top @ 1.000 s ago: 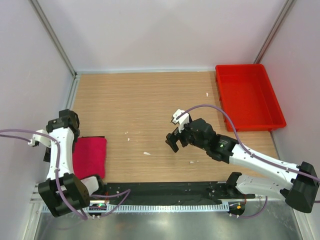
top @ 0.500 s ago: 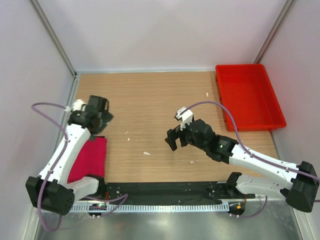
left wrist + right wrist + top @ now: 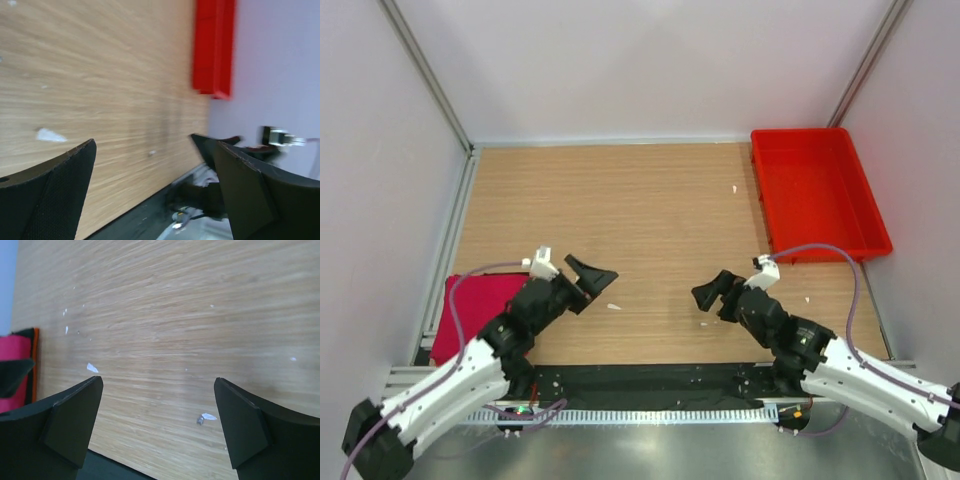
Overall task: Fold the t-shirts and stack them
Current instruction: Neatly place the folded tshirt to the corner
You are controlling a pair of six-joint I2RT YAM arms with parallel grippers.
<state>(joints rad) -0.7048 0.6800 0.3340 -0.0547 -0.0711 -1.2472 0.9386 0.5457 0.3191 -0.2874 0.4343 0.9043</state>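
1. Cloth is seen at the near left corner of the light wooden table point(image 3: 650, 200): the folded crimson-pink t-shirt point(image 3: 470, 305), lying flat and partly hidden by the left arm. The left gripper point(image 3: 594, 276) is held over bare wood just beside it, and the right gripper point(image 3: 712, 294) well apart from it. Both are spread wide and empty. The rigid red plastic tray point(image 3: 800, 135) is set at the far right. No black t-shirt can be made out for certain.
2. In the blurred left wrist view, only bare wood is framed between the widely parted fingers of the left gripper point(image 3: 155, 145), with the red tray point(image 3: 214, 45) beyond.
3. In the right wrist view, the right gripper point(image 3: 159, 381) is shown fully parted over wood and small white scraps point(image 3: 92, 368). The pink shirt point(image 3: 17, 365) is glimpsed at the left margin, edged by something dark.
4. The fold could probably be undone if only the top layer were pinched. The shirt could be shoved off the near edge by a sideways approach.
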